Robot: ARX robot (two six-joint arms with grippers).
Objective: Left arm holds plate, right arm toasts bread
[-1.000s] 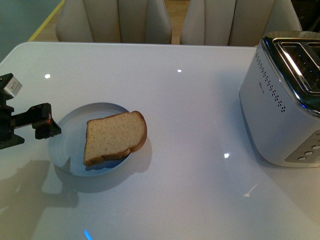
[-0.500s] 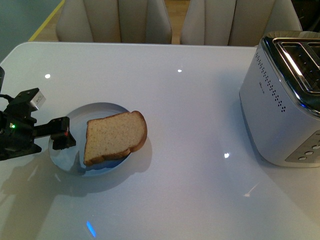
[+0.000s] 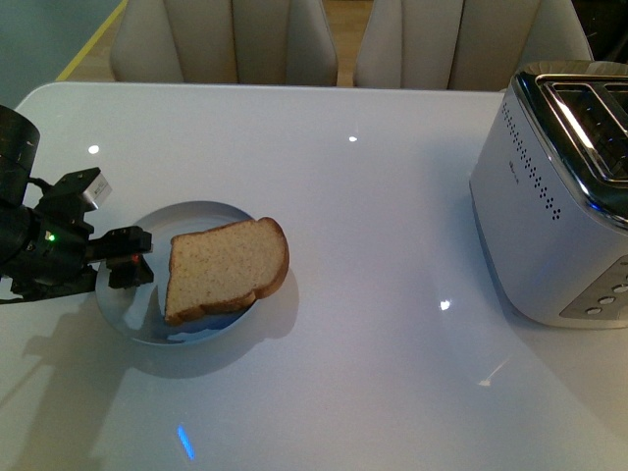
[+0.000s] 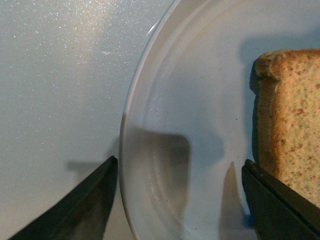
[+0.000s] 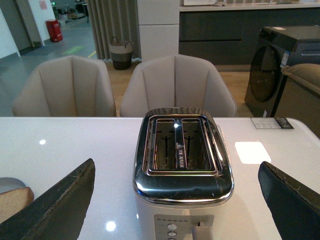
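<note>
Now, your left tool (image 3: 134,257) stands open, one finger outside the rim of the plate (image 3: 211,208) and the other over its inside, with nothing gripped yet. Just beyond that tool the bread (image 3: 226,267) lies on the plate, its far side reaching past the rim. Expect the plate to be stiff and slippery, so pinch the rim squarely. The bread looks light and soft; take it gently by the crust. Further right, your right tool (image 5: 176,165) is spread wide and empty, facing the toaster (image 5: 182,192) on the worktop (image 3: 373,196).
</note>
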